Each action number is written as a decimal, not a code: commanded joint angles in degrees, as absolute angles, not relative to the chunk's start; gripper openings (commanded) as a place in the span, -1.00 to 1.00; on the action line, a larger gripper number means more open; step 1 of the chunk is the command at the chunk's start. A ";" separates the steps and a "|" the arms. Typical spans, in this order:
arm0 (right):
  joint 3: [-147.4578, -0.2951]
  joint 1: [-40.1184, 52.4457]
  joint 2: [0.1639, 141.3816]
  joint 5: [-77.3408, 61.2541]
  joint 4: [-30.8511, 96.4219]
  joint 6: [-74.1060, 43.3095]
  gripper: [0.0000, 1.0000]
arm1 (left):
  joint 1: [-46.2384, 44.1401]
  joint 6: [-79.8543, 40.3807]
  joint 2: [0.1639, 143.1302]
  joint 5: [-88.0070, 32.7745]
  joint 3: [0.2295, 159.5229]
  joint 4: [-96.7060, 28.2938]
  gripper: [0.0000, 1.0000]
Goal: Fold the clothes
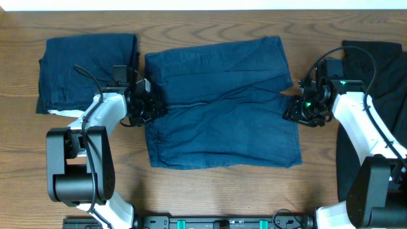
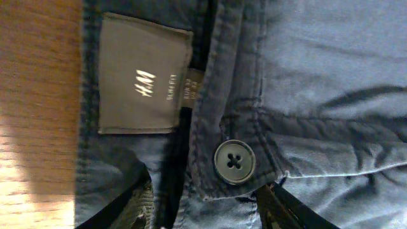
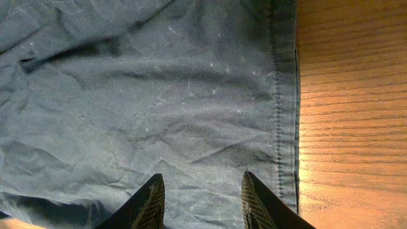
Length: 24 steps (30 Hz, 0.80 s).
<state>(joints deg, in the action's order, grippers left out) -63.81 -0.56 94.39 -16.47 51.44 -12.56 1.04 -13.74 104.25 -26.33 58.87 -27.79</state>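
Dark blue denim-like shorts (image 1: 222, 108) lie flat in the middle of the table, doubled over. My left gripper (image 1: 145, 105) sits at their left edge, on the waistband. In the left wrist view its jaws (image 2: 203, 197) stand apart over the waistband, just below the button (image 2: 234, 161) and near the grey brand label (image 2: 143, 76). At the right edge my right gripper (image 1: 297, 109) hovers over the hem. There its fingers (image 3: 202, 181) are apart with flat cloth (image 3: 159, 95) below them, next to the stitched hem (image 3: 280, 95). Neither gripper pinches a raised fold.
A folded navy garment (image 1: 86, 70) lies at the back left. Black clothes (image 1: 381, 63) lie at the right edge, partly under the right arm. Bare wood (image 3: 350, 95) shows right of the hem, and the table's front strip (image 1: 222, 191) is bare wood too.
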 commanded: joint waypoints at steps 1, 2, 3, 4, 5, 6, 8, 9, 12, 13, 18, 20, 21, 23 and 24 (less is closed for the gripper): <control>-64.73 -0.19 94.39 -16.08 51.05 -11.70 -0.24 | 1.15 -14.24 103.94 -24.18 59.53 -27.73 -0.07; -64.73 -0.19 94.41 -16.08 50.92 -11.70 -0.24 | 1.17 -14.22 103.94 -25.50 59.53 -27.73 -0.19; -64.73 -0.19 94.41 -16.08 50.81 -11.70 -0.24 | 1.17 -14.22 103.94 -26.87 59.53 -27.70 -0.40; -64.73 -0.19 94.41 -16.08 50.74 -11.70 -0.24 | 1.21 -14.22 103.94 -28.21 59.53 -27.68 -0.58; -64.73 -0.19 94.41 -16.08 50.74 -11.70 -0.24 | 1.23 -14.22 103.94 -29.71 59.53 -27.57 -0.63; -64.73 -0.19 94.41 -16.08 50.76 -11.70 -0.23 | 1.28 -14.22 103.94 -31.14 59.55 -27.49 -0.77; -64.73 -0.19 94.41 -16.05 50.76 -11.70 -0.23 | 1.30 -14.22 103.92 -33.21 59.61 -27.29 -0.87; -64.73 -0.19 94.41 -16.05 50.74 -11.70 -0.24 | 1.34 -14.22 103.81 -34.44 59.75 -27.31 -0.88; -64.73 -0.19 94.41 -15.84 50.54 -11.70 -0.24 | 1.61 -14.24 102.59 -37.80 59.99 -27.33 -0.88; -64.73 -0.19 94.41 -15.81 50.43 -11.68 -0.24 | 1.67 -14.24 101.67 -38.63 59.99 -27.33 -0.88; -64.73 -0.19 94.41 -16.19 48.93 -11.68 -0.40 | 1.69 -14.26 95.13 -36.25 59.99 -28.91 -0.88; -64.73 -0.19 94.41 -17.82 47.75 -11.38 -0.66 | 1.69 -14.26 93.12 -32.32 59.99 -30.20 -0.88; -64.73 -0.19 94.41 -19.22 46.96 -10.66 -0.75 | 1.69 -14.26 92.62 -30.04 59.99 -30.98 -0.88; -64.73 -0.19 94.41 -22.39 45.01 -9.45 -0.95 | 1.69 -14.26 92.49 -25.89 59.96 -32.51 -0.87; -64.73 -0.19 94.41 -23.86 43.92 -9.08 -0.98 | 1.69 -14.26 92.75 -24.36 59.86 -32.88 -0.88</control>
<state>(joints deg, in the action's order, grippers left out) -63.81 -0.56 94.39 -18.83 45.15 -11.09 1.43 -14.39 92.47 -31.31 59.09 -31.90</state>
